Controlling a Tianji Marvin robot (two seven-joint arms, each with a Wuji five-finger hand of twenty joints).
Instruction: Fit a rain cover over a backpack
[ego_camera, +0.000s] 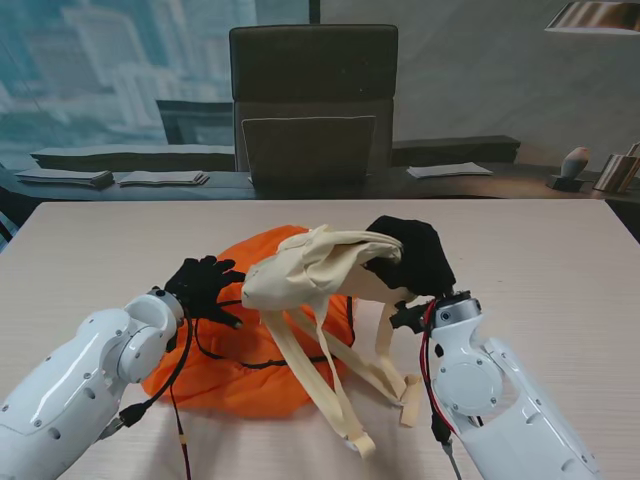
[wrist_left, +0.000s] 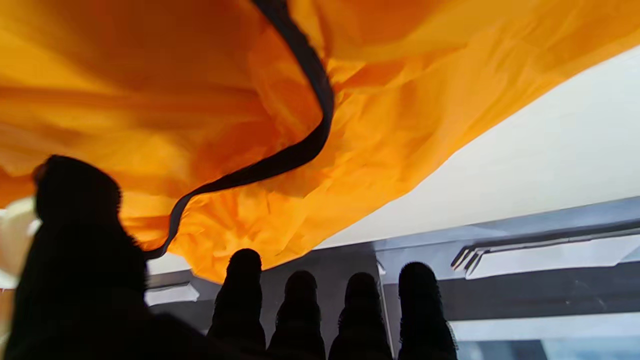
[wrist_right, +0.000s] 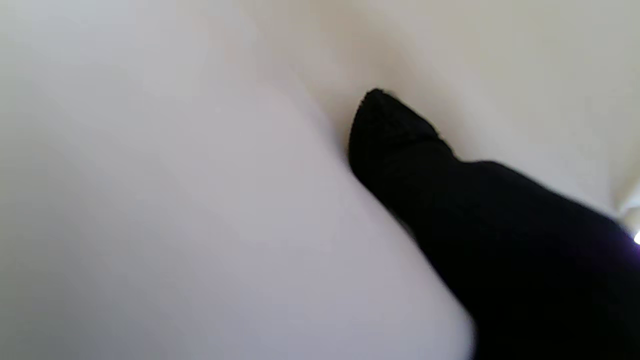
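Two soft items make up the work: a cream backpack (ego_camera: 320, 268) and an orange rain cover (ego_camera: 250, 345), both near the middle of the counter (ego_camera: 560, 260). The backpack is raised off the counter on its right end, where the right hand (ego_camera: 415, 255) grips it; the right wrist view shows only cream cloth close up with one black finger pressed against it, so the hand reads as closed on the fabric. The pack's long axis runs roughly left to right in the stand view, tilted, its left end lower and resting over the cover, its right end higher. The shoulder straps (ego_camera: 340, 385) hang down and trail toward me across the orange cloth. Lifting that end probably serves to open a gap so the cover can be drawn under or around the body. The cover lies crumpled flat beneath and to the left of the pack, its dark elastic hem (wrist_left: 300, 145) curling across the cloth in the left wrist view. The left hand (ego_camera: 205, 288) sits at the cover's left edge with fingers (wrist_left: 242, 295) spread apart and nothing between them, holding nothing as far as I can tell; likely it is placed there to take the hem. Cover is not yet on the pack. Beyond the counter stands a dark chair (ego_camera: 313, 100).
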